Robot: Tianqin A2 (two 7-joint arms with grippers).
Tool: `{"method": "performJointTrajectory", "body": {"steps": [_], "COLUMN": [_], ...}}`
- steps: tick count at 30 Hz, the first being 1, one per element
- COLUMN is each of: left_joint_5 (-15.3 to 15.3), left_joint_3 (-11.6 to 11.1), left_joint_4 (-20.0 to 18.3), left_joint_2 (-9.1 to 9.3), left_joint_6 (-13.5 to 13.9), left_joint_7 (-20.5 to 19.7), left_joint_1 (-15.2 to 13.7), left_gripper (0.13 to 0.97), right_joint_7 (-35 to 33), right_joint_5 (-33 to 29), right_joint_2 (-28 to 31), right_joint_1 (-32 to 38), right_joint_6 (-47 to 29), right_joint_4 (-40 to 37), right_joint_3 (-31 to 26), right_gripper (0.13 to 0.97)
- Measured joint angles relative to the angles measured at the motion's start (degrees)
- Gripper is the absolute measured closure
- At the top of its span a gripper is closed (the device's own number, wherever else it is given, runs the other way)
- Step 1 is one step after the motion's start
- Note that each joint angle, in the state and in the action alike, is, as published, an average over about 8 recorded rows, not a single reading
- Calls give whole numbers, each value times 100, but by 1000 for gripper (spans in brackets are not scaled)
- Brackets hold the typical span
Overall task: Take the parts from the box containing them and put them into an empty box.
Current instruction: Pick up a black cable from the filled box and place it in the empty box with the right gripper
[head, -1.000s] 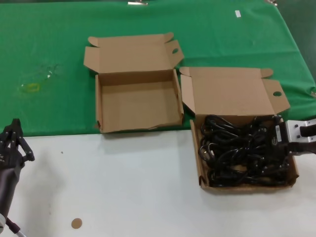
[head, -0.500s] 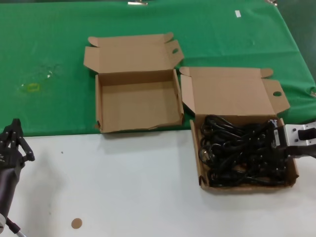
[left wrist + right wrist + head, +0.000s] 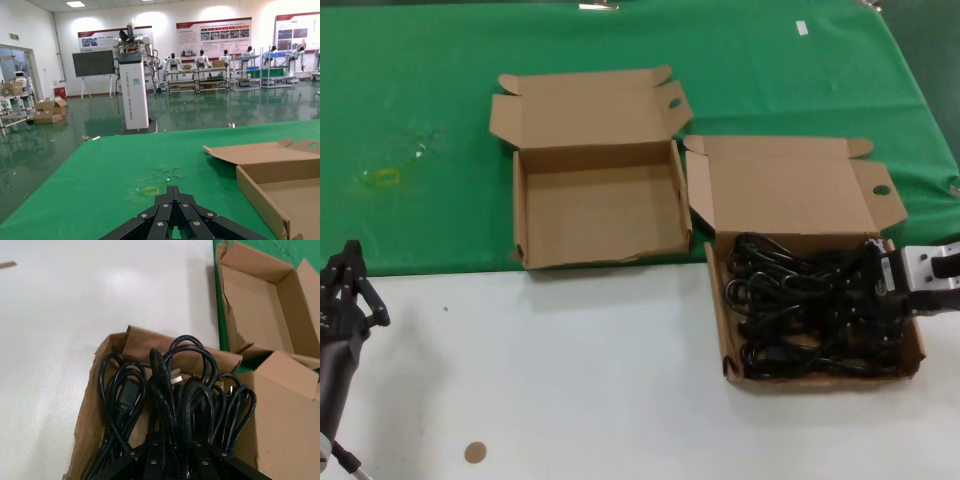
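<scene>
The box holding the parts point(image 3: 820, 379) stands at the right on the white table, lid panel folded back over the green cloth, full of black coiled cables point(image 3: 800, 310). My right gripper point(image 3: 880, 290) reaches into it over its right wall, and its fingers are closed around a bunch of cables point(image 3: 185, 385). The gripper itself shows in the right wrist view point(image 3: 175, 455), low among the coils. The empty box point(image 3: 600, 215) stands open to the left on the green cloth. My left gripper point(image 3: 353, 250) is parked at the lower left, shut and empty point(image 3: 173, 192).
The green cloth point(image 3: 420, 80) covers the far half of the table, and white table surface point(image 3: 570, 380) lies in front. A small brown disc point(image 3: 474, 452) lies near the front edge. The empty box's side wall point(image 3: 260, 192) shows in the left wrist view.
My right gripper dipped lower in the box, then came back up a little. The cables beside it have shifted and bunched toward it. The left arm has not moved.
</scene>
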Motion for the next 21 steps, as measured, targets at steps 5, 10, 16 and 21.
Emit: {"method": "performJointTrajectory", "body": {"steps": [5, 10, 16, 21], "left_joint_5": [0, 0, 0, 0], "left_joint_3": [0, 0, 0, 0], "left_joint_4": [0, 0, 0, 0], "left_joint_2": [0, 0, 0, 0], "left_joint_6": [0, 0, 0, 0], "left_joint_7": [0, 0, 0, 0], "left_joint_1": [0, 0, 0, 0], "left_gripper": [953, 953, 953, 953], "right_joint_7": [169, 323, 435, 483], "right_joint_5": [47, 72, -56, -305], "right_joint_2": [129, 159, -59, -469], "right_joint_1": [66, 270, 715, 1123], "right_joint_6": [-195, -380, -464, -384], "right_joint_4": [299, 488, 446, 241], "right_joint_3": [58, 98, 57, -93], "right_gripper": [882, 886, 887, 887]}}
